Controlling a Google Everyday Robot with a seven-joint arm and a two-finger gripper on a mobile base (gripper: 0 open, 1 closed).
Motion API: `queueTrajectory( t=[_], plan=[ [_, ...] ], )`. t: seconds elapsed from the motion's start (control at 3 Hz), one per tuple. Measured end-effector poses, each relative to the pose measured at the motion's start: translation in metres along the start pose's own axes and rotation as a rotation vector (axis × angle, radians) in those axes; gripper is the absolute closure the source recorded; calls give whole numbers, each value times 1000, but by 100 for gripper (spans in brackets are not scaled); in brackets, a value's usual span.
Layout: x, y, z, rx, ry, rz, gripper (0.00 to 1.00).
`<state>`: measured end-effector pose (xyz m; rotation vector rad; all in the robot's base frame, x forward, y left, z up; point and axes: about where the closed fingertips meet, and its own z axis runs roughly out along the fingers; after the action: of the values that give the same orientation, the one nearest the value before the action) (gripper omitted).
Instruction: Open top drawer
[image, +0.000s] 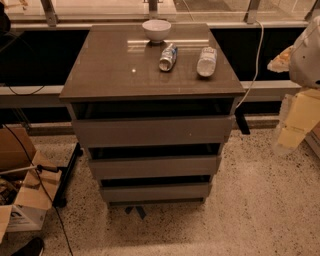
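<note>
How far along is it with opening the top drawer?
Nothing looks done yet: the top drawer sits under the cabinet top with its inside not showing. In hand: the pincer hangs at the right edge, apart from the drawer. Left: reach in, catch the front and pull.

tool (292, 127) right of top drawer (152, 131) | bowl (156, 29) behind bottles (168, 57) on cabinet (100, 70)
</note>
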<state>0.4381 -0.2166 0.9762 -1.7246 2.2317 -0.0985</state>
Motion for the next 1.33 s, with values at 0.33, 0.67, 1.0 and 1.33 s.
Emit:
queueTrajectory(
  t=[0.33, 0.67, 1.0, 1.33],
  plan=[
    [0, 0, 0, 0, 0, 0, 0],
    [0, -9, 9, 66, 2, -13, 0],
    [0, -31, 32, 176, 17, -50, 0],
    [1, -30, 32, 163, 18, -53, 0]
  ],
)
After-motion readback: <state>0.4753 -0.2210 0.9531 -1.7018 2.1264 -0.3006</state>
